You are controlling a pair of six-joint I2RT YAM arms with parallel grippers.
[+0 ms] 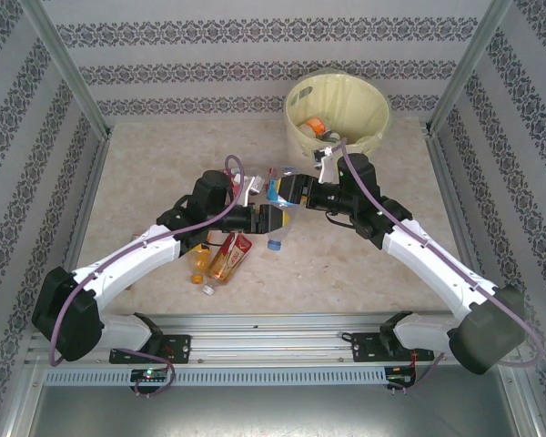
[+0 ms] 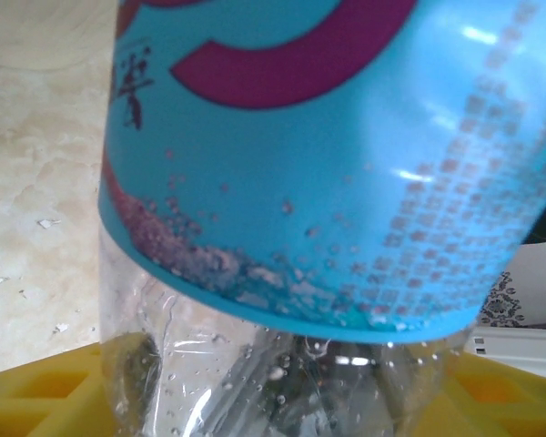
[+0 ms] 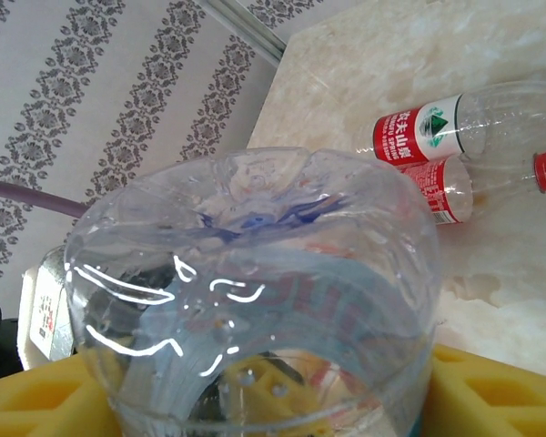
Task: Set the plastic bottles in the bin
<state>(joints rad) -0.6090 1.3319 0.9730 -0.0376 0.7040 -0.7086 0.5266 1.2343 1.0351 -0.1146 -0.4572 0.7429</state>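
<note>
Both jaws are clamped on one bottle mid-table: the left gripper (image 1: pixel 277 221) pinches a blue-labelled bottle (image 2: pixel 328 164), and the right gripper (image 1: pixel 285 189) grips the same bottle (image 3: pixel 255 291) by its base. Loose bottles (image 1: pixel 220 259) lie beside the left arm. The bin (image 1: pixel 369 96), at the far edge, holds several binned bottles (image 1: pixel 315 127).

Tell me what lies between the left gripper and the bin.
In the top view, the right gripper, jaws on a blue-label bottle, sits between the left gripper, which holds the same bottle, and the bin; past it, bare table.
</note>
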